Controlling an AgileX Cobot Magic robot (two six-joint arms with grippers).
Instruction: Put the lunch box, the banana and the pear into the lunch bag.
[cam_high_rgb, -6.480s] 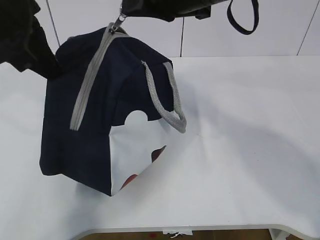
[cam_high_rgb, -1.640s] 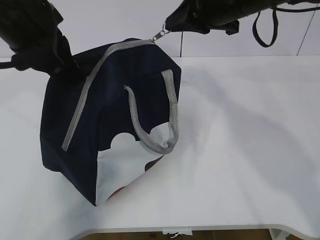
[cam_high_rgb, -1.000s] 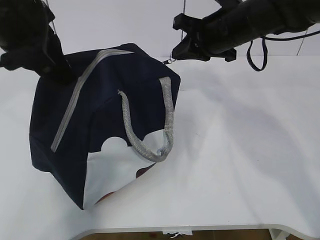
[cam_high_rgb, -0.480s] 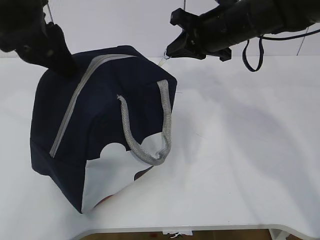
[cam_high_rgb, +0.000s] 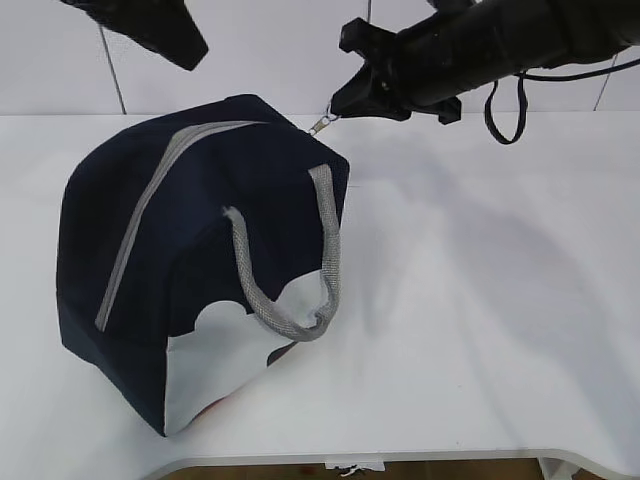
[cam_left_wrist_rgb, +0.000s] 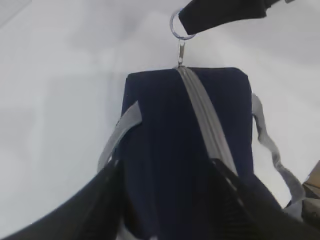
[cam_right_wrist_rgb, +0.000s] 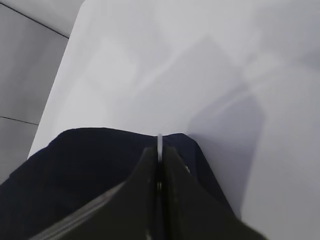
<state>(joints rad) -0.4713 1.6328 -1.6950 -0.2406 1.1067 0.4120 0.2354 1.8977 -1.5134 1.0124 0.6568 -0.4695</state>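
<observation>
Lunch bag (cam_left_wrist_rgb: 175, 150) zipped shut, grey zipper (cam_left_wrist_rgb: 207, 120) running along its top; ring pull (cam_left_wrist_rgb: 178, 27) pinched by right gripper (cam_left_wrist_rgb: 200, 20); left fingers (cam_left_wrist_rgb: 85, 210) spread apart.

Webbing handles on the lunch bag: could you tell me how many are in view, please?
2. One grey handle loops over the lunch bag's side facing the exterior camera; the other handle lies on the opposite side, seen from the left wrist.

White desk (cam_high_rgb: 480, 300) filling most of the frame, pale panelled wall (cam_high_rgb: 270, 55) across the top
</observation>
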